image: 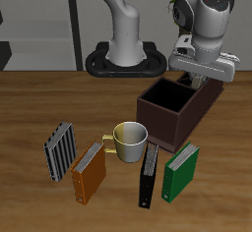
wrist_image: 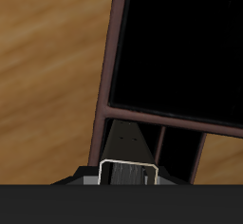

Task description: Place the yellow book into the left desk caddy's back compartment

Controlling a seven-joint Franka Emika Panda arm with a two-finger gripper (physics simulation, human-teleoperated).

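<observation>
My gripper (image: pixel 191 76) hangs over the back end of the left desk caddy (image: pixel 162 113), above the narrow back compartment (wrist_image: pixel 128 142). The large square section looks dark inside; I cannot tell its contents.

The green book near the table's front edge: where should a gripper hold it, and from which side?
Probably its top edge, from above, fingers across the thin covers. The green book stands upright, and the black book stands close beside it, so a side approach looks cramped.
</observation>
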